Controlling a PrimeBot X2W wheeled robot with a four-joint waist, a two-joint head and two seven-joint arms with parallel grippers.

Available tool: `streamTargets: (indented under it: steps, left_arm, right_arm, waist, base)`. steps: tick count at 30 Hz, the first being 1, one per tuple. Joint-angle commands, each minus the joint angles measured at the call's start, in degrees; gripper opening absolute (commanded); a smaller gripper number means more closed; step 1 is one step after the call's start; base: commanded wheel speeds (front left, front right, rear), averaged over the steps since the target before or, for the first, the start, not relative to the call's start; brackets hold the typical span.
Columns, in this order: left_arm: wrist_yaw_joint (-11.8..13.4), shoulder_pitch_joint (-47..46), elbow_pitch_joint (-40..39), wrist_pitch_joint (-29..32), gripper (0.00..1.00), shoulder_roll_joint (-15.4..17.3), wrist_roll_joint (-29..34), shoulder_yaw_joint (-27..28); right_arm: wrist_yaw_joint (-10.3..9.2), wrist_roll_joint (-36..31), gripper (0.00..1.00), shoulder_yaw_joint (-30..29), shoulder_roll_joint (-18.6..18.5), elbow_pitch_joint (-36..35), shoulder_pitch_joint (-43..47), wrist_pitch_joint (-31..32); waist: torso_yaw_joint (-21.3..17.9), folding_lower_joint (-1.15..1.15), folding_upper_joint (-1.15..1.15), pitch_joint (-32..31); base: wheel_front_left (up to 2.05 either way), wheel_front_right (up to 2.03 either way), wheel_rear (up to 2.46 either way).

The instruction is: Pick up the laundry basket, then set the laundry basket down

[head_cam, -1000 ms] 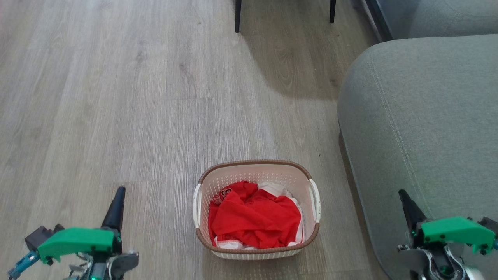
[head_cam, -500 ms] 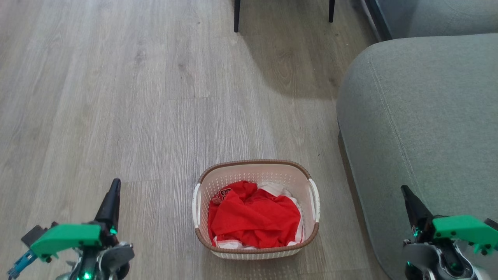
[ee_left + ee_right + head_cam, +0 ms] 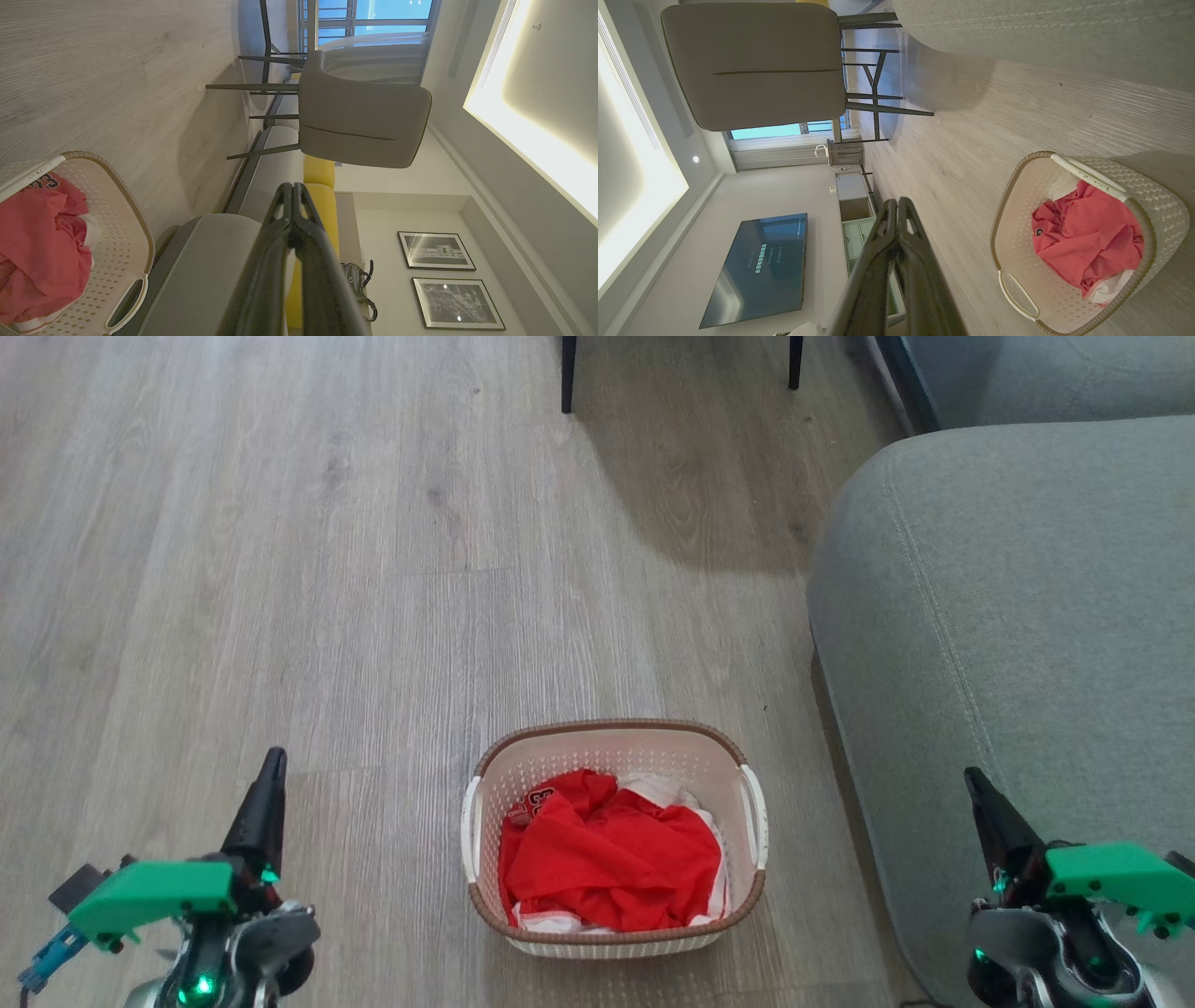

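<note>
- The laundry basket [image 3: 611,753] stands on the wooden floor [image 3: 280,569], low in the middle of the head view, just beside the front edge of a grey-green sofa [image 3: 1008,616] on the robot's right.
- A crumpled red garment [image 3: 607,859] lies in the basket, with a bit of white cloth [image 3: 665,791] showing at its far side. The brown rim and the two white side handles [image 3: 471,831] are uncovered.
- The left tool [image 3: 271,775] hovers over the floor, well apart from the basket on its left. Its two dark fingers are pressed together and hold nothing — the left wrist view shows the tips meeting.
- The right tool [image 3: 980,793] hangs in front of the sofa, apart from the basket on its right. Its fingers are likewise closed on nothing — the tips touch in the right wrist view.
- Neither tool touches the basket or its handles.
- Beyond the basket, two dark chair legs [image 3: 568,373] stand at the far edge of the floor. The left wrist view shows the grey chair [image 3: 359,116] they belong to, and the right wrist view shows a dark television [image 3: 756,266] on the wall.
</note>
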Motion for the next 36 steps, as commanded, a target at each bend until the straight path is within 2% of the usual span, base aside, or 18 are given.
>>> streamTargets:
  steps: [1,36]
  left_arm:
    - [-0.38,-2.86,-1.73,0.31,0.0,0.35,-0.12,2.42]
    - [-0.38,-2.89,-1.71,0.66,0.0,0.05,0.24,2.85]
  right_arm:
    - [-0.09,0.05,0.0,0.81,-0.93,-2.08,-2.74,0.39]
    - [-0.09,-0.4,0.0,0.27,-0.55,-2.05,-2.79,0.82]
  waist:
    - [0.0,0.0,0.0,0.0]
    - [0.0,0.0,0.0,0.0]
  base:
    - [0.0,0.0,0.0]
    - [0.0,0.0,0.0]
